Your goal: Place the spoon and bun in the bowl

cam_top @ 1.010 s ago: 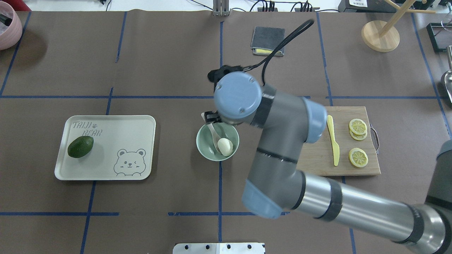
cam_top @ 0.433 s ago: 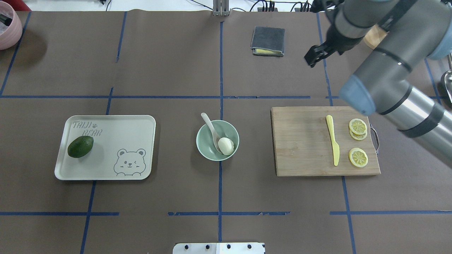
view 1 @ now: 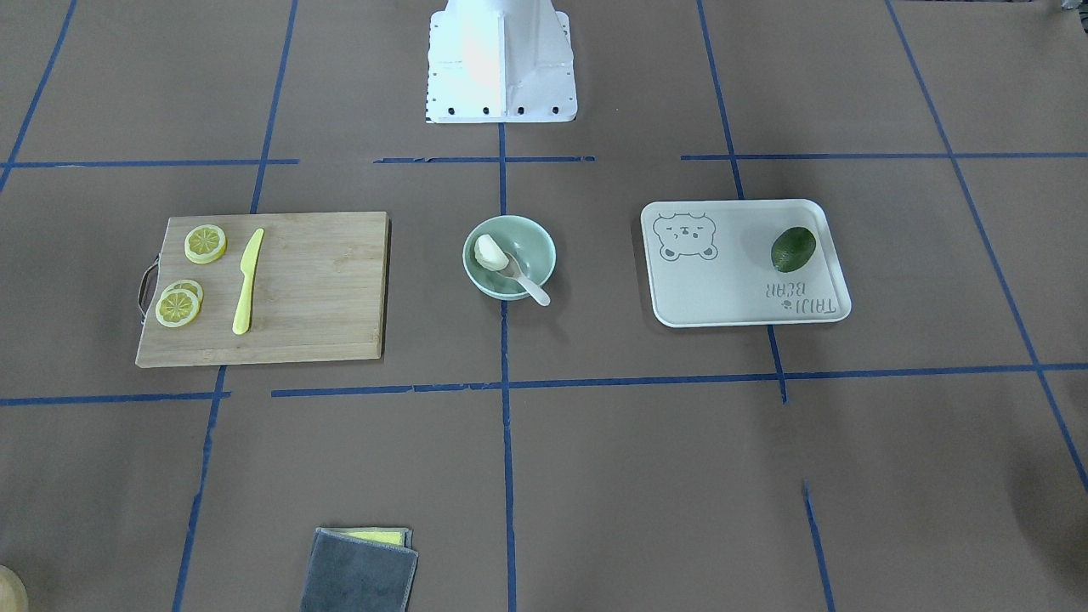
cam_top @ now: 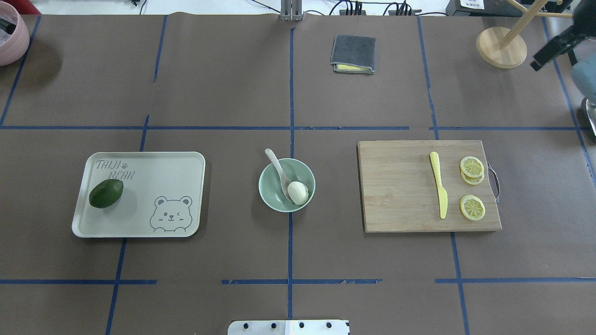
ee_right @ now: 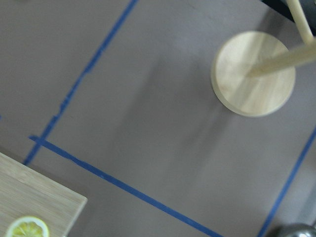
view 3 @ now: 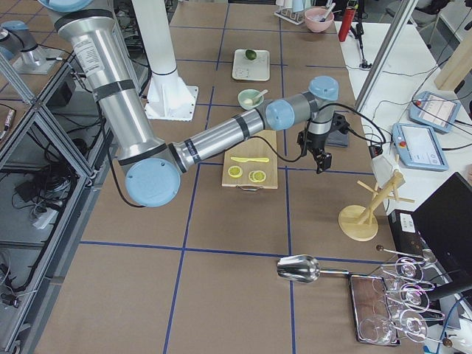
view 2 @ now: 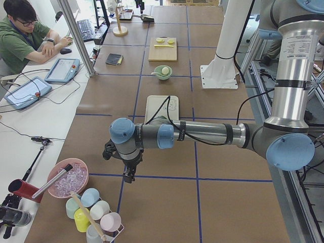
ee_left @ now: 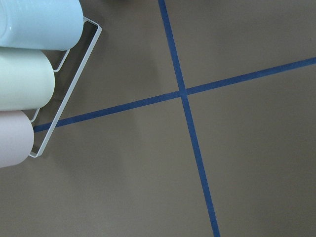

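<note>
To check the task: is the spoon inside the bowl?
In: the spoon has its scoop in the bowl beside the bun, handle over the rim.

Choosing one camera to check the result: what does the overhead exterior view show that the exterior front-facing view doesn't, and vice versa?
Only overhead: the pink pot at the table's corner and part of the right arm. Only front-facing: the robot's white base column; overhead catches just its plate. Both: the bowl holding the bun and spoon, the tray with the avocado, the cutting board with knife and lemon slices, the folded cloth.
</note>
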You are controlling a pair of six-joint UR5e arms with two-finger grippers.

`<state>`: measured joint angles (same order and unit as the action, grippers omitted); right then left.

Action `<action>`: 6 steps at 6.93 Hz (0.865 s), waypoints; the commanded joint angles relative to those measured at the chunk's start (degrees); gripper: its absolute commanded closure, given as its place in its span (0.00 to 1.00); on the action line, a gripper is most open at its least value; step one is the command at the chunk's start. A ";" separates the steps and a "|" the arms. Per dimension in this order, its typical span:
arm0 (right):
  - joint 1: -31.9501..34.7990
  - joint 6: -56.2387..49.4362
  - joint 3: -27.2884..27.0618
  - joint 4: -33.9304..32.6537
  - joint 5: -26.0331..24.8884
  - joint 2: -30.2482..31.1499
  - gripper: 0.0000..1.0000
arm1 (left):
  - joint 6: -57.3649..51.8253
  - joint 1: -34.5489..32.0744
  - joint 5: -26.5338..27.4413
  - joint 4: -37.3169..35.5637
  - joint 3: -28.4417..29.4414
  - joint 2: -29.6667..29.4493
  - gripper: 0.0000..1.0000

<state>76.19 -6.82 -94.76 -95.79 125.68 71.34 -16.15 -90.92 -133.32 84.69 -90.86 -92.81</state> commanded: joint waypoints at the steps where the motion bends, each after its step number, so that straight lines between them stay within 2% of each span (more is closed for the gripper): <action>1: 6.76 -3.82 0.80 3.82 -0.95 10.96 0.00 | -0.19 -0.05 -0.01 0.04 -0.63 -0.01 0.00; 2: 9.13 -3.38 3.16 8.99 -2.52 13.45 0.00 | -0.28 -0.05 -0.01 0.04 -0.89 0.08 0.00; 4: 11.08 -3.11 4.59 10.79 2.35 15.74 0.00 | -0.19 -0.05 -2.55 0.13 -1.25 0.08 0.00; 6: 11.00 -3.55 4.67 11.15 1.60 16.02 0.00 | -0.19 0.04 -2.56 0.13 -1.25 0.08 0.00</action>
<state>87.07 -10.20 -90.32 -84.95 127.34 87.05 -16.35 -90.96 -135.74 84.80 -92.11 -92.73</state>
